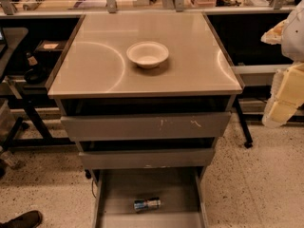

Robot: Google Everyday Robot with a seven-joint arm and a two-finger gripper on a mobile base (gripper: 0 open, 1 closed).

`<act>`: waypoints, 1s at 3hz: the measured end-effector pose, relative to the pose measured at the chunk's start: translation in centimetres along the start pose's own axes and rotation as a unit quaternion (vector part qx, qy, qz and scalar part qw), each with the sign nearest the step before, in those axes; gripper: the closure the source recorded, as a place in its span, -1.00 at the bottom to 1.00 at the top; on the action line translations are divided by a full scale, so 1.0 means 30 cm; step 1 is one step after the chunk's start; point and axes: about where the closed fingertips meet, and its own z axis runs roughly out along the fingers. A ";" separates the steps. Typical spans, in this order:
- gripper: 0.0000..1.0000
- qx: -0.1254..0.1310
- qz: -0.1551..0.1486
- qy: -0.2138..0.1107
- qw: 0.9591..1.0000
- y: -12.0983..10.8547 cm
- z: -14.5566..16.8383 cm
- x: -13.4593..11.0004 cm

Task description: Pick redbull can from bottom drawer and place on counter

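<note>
Redbull can (pixel 147 204) lies in bottom drawer (pixel 171 186); gripper (pixel 284 99) at far right, open.

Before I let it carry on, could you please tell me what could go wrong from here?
1. The can lies on its side in the bottom drawer, so it may roll when touched.
2. The gripper, at the right edge beside the counter, must reach in low and might strike the middle drawer jutting out above.
3. The bowl sits mid-counter; setting the can down near it could knock it.
</note>
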 end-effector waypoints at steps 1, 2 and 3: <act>-1.00 0.000 0.000 0.000 1.000 0.000 0.000 0.000; -1.00 -0.006 0.004 -0.010 1.000 0.027 0.032 -0.005; -1.00 -0.026 0.016 -0.032 0.999 0.096 0.134 -0.023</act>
